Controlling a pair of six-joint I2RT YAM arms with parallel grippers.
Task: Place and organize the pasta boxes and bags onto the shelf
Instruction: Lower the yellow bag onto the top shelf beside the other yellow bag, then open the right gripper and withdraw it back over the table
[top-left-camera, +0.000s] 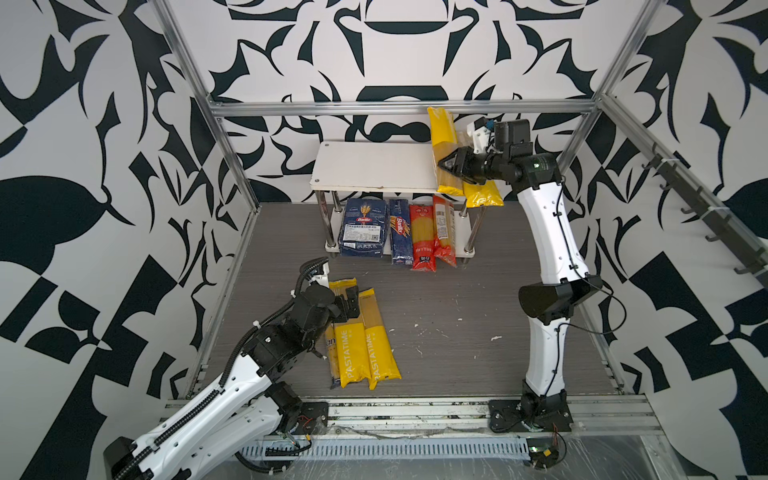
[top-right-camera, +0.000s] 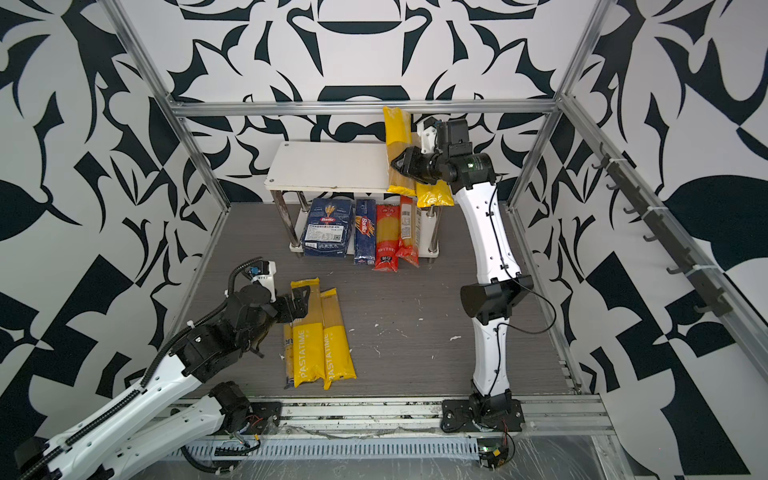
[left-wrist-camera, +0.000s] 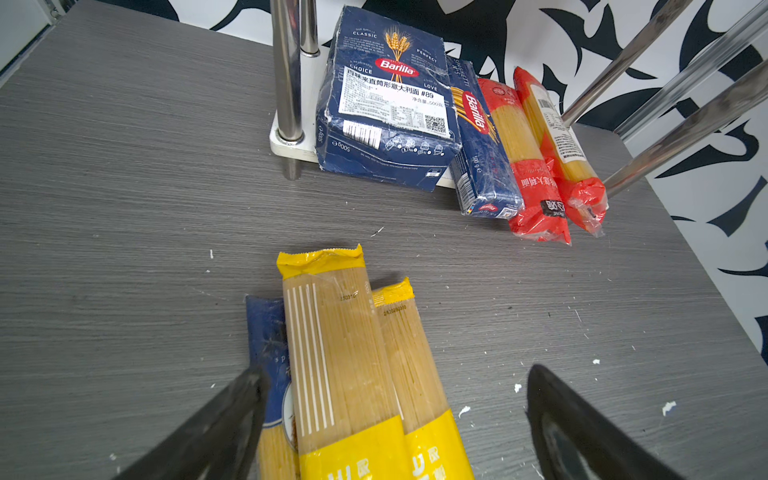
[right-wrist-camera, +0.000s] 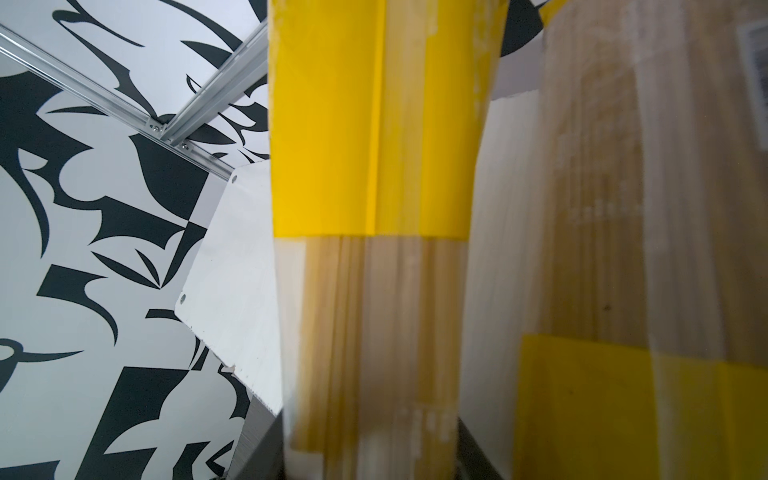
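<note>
Yellow-and-clear spaghetti bag (top-left-camera: 442, 129): clamped in right tool (top-left-camera: 444, 165); to be laid flat, square, on white chrome-posted shelf (top-left-camera: 374, 166), top board; left tool (top-left-camera: 351, 302) open.

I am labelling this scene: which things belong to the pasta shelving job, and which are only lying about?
Job: shelf, wide Barilla box, narrow Barilla box, two red bags, four yellow bags, blue bag.
Lying about: white crumbs on the table, hook rail, metal frame.
</note>
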